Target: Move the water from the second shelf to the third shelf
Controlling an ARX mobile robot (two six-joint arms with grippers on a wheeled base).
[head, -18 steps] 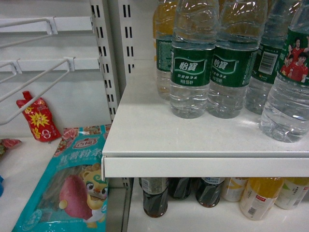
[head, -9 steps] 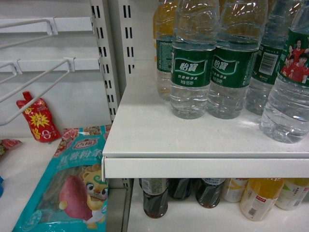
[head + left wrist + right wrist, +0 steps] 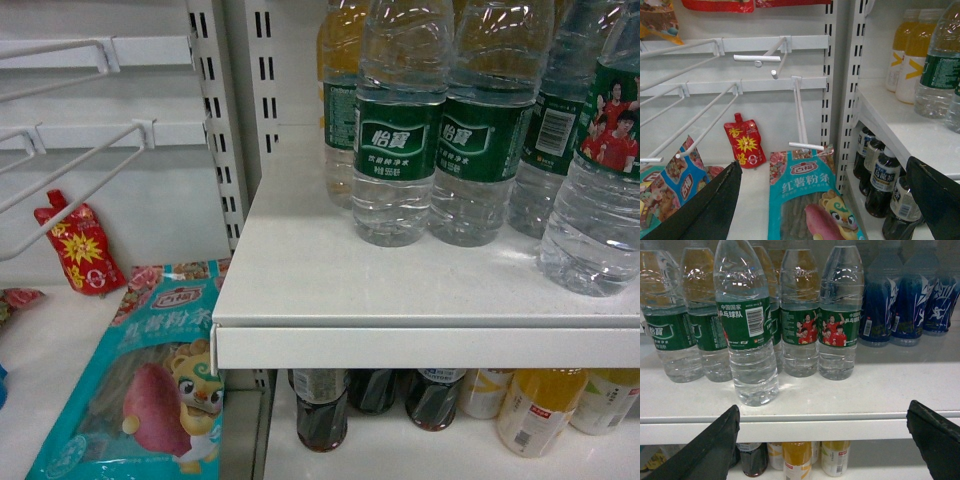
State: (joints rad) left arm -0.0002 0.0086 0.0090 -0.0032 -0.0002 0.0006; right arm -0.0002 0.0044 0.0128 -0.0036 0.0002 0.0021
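1. Right wrist view first: my right gripper (image 3: 822,445) hangs spread wide and holding nothing, level with the shelf edge (image 3: 790,430).
2. Just beyond it one water bottle (image 3: 747,335) stands upright near the lip, forward of the row of water bottles (image 3: 820,320) behind it.
3. Left wrist view shows the left gripper (image 3: 822,200) spread too, facing the snack pouch (image 3: 810,200) and the hooks (image 3: 800,115).
4. Head view: against half a second ago the bottles sit a hair differently in frame, so I judge that the camera drifted and no bottle moved.
5. Which shelf this is, I cannot tell; the forward bottle fits either a pick pending or a placement made.
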